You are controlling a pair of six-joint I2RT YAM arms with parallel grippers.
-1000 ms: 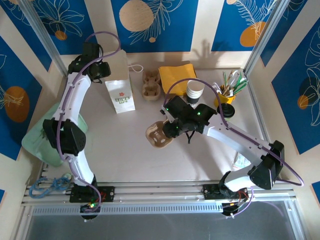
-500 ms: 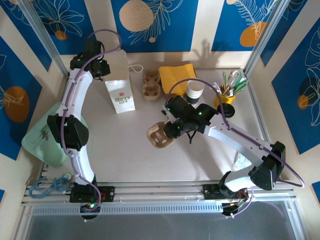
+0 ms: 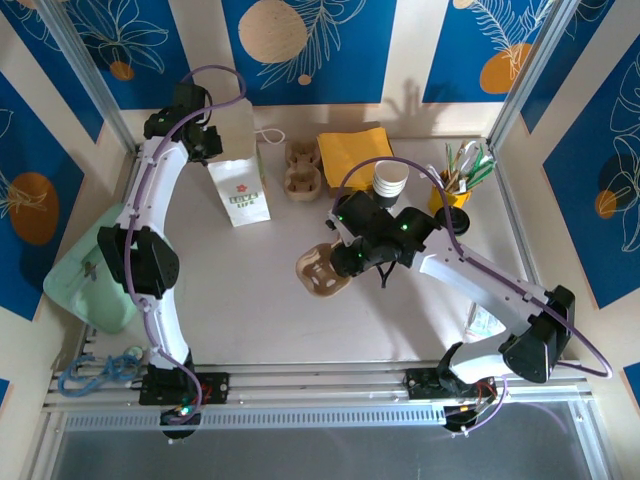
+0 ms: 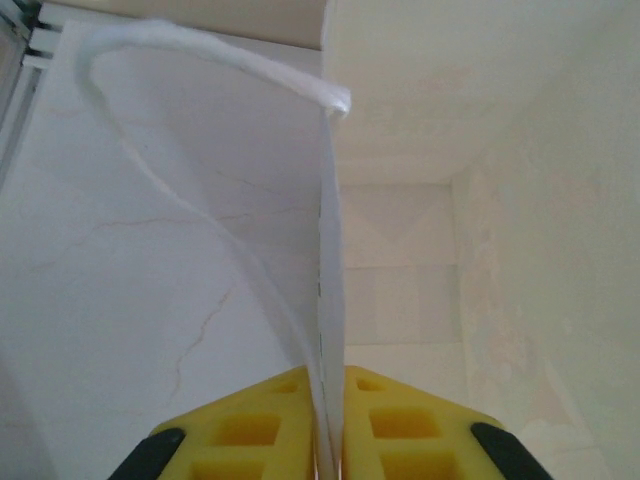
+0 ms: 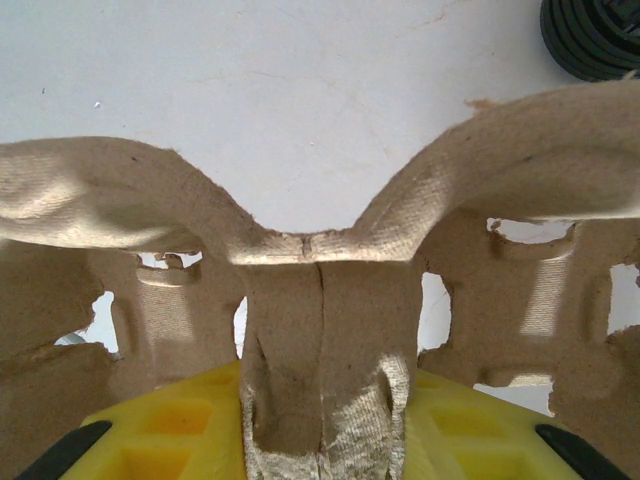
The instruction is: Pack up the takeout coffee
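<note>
**A:** Two grips are entered: paper bag (image 3: 238,190), one wall of the open rim pinched in left fingers (image 4: 255,425); pulp carrier (image 3: 320,270), centre ridge clamped in right fingers (image 5: 170,425). Location of takeout coffee?

**B:** Not settled; a black ribbed rim (image 5: 592,38) beyond the carrier is suspected. Bag-opening is judged current; the cup must be seated next.

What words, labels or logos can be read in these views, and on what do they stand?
White paper bag: a red flower emblem above two short lines of green lettering, the lower one reading "LIFE".
No other legible text.
</note>
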